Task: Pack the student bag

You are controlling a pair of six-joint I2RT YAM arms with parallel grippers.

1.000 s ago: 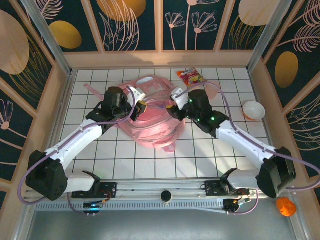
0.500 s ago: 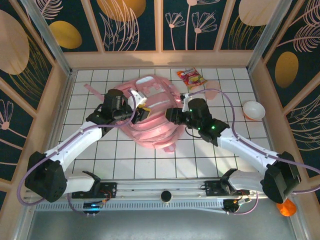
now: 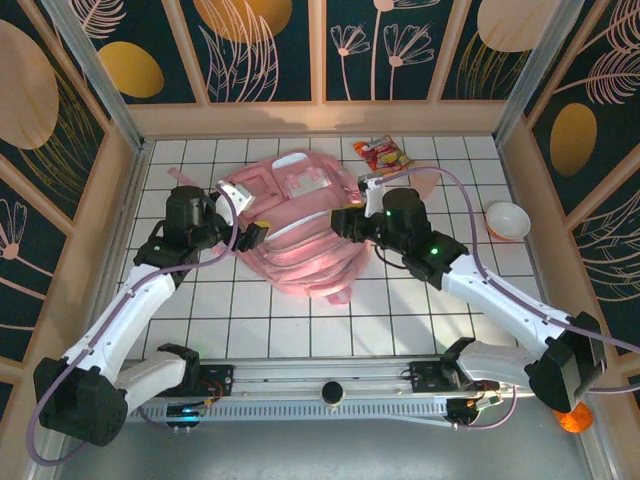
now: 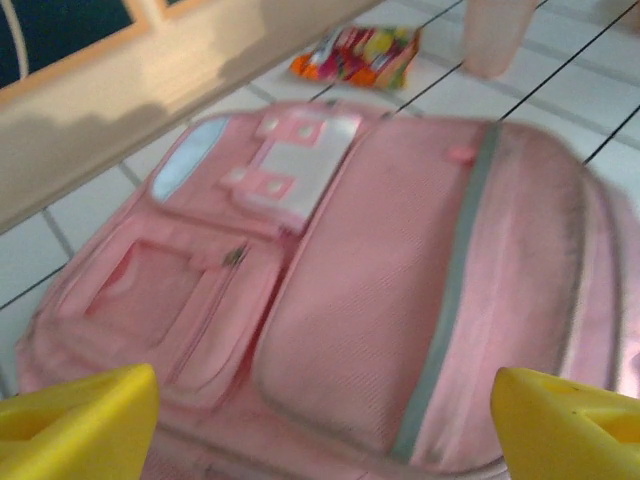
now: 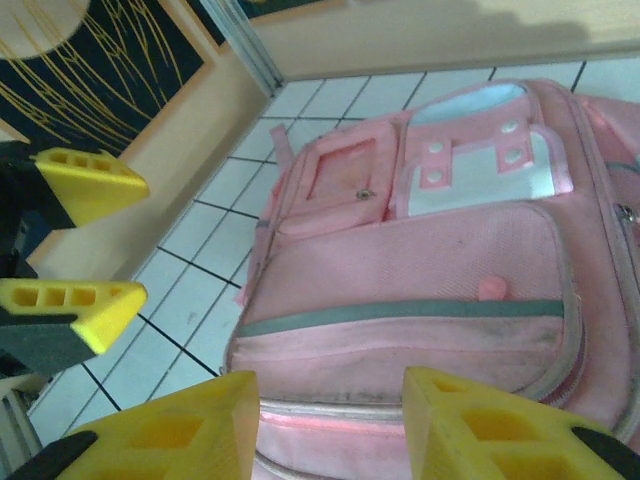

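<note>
The left gripper [image 4: 325, 405] is spread wide, empty, over the bag [image 4: 400, 270]; the right gripper [image 5: 330, 425] is held half-open at its edge.

Ahead of the yellow fingers [image 4: 75, 405], the student bag [image 4: 400, 290] is pink, with a grey stripe, white-and-pink panels and a pale blue patch. Beyond it from the fingers, a red, orange and yellow snack packet [image 4: 355, 55] sits on white tiles [image 4: 70, 225] with dark grid lines.

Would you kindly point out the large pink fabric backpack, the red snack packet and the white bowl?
large pink fabric backpack [image 3: 300, 235], top external view, middle of front panel
red snack packet [image 3: 383, 153], top external view, its centre
white bowl [image 3: 507, 220], top external view, bare inside
</note>
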